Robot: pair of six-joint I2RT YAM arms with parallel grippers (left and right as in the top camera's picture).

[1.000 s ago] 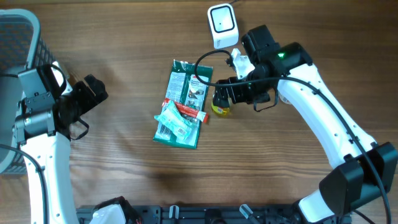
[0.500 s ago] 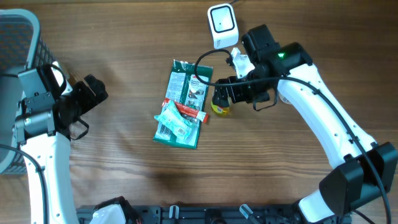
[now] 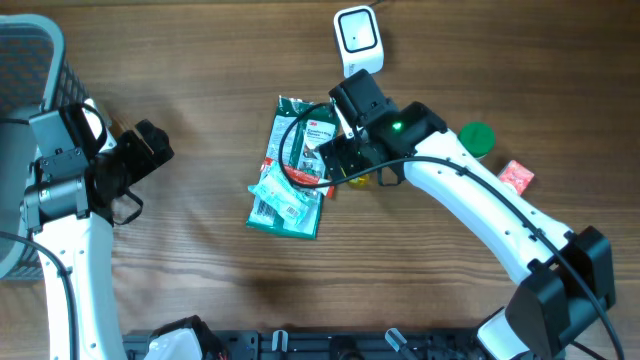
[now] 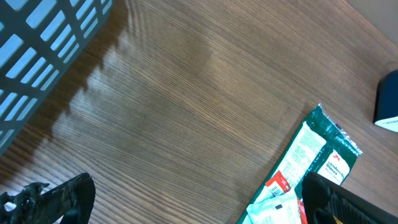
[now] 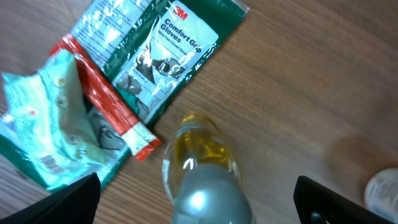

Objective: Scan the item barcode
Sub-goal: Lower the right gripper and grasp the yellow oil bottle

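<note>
Basket: grey plastic basket (image 3: 22, 60) at the far left edge, beside my left arm.
Left claw: left gripper (image 3: 150, 152) spread wide with nothing in it, over bare wood, well apart from the pile.
Pile: green 3M Comfort Grip Gloves pack (image 3: 303, 135) flat on the table. A pale teal packet (image 3: 280, 195) and a red stick packet (image 3: 305, 178) lie across its lower half.
Bottle: yellow bottle (image 5: 199, 152) with a silver cap, just right of the gloves pack. I cannot tell whether it is upright or lying.
Right claw: right gripper (image 5: 198, 186) fully spread over the bottle, one finger on each side, gripping nothing.
Scanner: white scanner (image 3: 358, 40) at the top edge, apart from the bottle.
Far right: green lid (image 3: 476, 137) and small red packet (image 3: 516, 176) on the wood.
</note>
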